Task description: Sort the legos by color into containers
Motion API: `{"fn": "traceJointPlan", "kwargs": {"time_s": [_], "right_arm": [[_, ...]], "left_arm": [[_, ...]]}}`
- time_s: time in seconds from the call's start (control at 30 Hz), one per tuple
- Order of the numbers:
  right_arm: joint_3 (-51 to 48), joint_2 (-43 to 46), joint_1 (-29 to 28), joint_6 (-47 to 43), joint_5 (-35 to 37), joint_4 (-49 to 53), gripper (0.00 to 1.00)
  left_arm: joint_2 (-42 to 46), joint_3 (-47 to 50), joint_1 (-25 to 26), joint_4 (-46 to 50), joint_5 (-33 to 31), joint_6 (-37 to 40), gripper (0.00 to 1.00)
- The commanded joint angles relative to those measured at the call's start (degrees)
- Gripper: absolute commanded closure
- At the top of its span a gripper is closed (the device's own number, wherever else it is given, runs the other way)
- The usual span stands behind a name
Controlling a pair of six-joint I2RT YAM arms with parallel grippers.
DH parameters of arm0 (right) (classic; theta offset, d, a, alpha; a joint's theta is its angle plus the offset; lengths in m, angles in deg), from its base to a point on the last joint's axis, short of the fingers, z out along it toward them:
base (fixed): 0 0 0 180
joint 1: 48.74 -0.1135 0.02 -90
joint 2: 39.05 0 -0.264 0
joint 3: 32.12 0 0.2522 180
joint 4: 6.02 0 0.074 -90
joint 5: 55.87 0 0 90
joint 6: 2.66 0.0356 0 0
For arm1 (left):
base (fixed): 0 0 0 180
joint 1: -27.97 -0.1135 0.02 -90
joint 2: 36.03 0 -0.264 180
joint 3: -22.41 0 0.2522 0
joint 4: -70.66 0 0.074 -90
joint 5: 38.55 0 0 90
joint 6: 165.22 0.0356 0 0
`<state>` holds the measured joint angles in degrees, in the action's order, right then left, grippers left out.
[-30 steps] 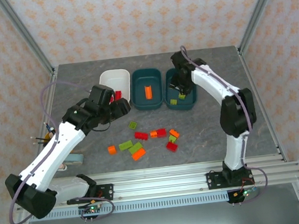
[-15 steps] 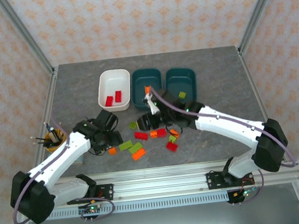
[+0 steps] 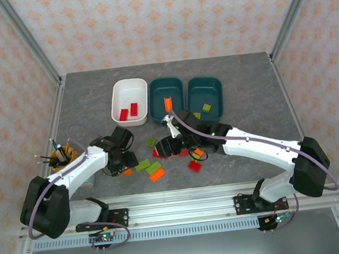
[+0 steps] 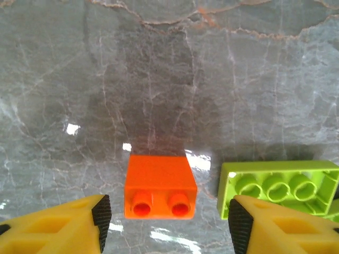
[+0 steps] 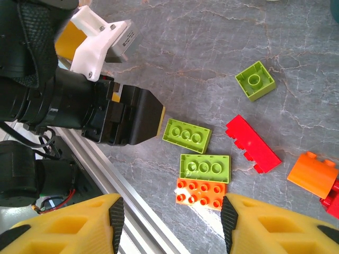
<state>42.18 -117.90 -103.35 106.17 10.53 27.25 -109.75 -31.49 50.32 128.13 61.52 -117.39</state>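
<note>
Legos: red, orange and lime-green bricks, most loose on the grey table [image 3: 82, 106] between the two arms; a few are already sorted.
Containers: white tub [image 3: 115, 99] with two red bricks, middle teal tub [image 3: 153, 98] with one orange, right teal tub [image 3: 219, 91] with two green, in a row at the far side.
Brick addressed: small orange brick [image 4: 160, 186], on the table at the left end of the loose group.
Left gripper [image 4: 169, 225]: low over the table, fingers spread and holding nothing; the orange brick sits in the gap, clear of both pads.
Key relation: the brick lies straight ahead of the wrist and roughly centred, so closing alone should catch it.
Long axis: its wider face runs from finger to finger; it seems to lie on its side, studs toward the wrist, though the close view leaves this unsure.
Neighbour: green brick [image 4: 280, 188] just beside the right-hand finger, likely to be nudged.
Right gripper [image 5: 172, 222]: fingers apart and empty, above the large orange brick [image 5: 201, 192] and two green ones.
Nearer arm: the left, for this brick.
Destination, as judged: the middle teal tub, well apart, beyond and to the right.
</note>
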Motion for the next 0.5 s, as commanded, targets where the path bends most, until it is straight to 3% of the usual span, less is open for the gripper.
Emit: {"fn": "traceJointPlan", "kwargs": {"time_s": [0.0, 0.27, 0.4, 0.47], "right_arm": [[1.0, 0.8, -0.2, 0.4, 1.4, -0.7, 0.47], [1.2, -0.2, -0.2, 1.5, 2.2, -0.7, 0.47], [1.5, -0.5, -0.2, 2.0, 2.8, -0.6, 0.48], [1.7, 0.0, -0.2, 1.9, 3.9, -0.2, 0.48]], "left_arm": [[-1.1, 1.6, -0.9, -1.5, -1.5, 2.1, 0.42], [-3.1, 3.2, -0.9, -3.2, -1.2, 2.1, 0.53], [-3.3, 3.4, -0.9, -4.0, -1.3, 2.3, 0.69], [-1.9, 2.1, -0.9, -2.2, -2.4, 2.4, 0.71]]}}
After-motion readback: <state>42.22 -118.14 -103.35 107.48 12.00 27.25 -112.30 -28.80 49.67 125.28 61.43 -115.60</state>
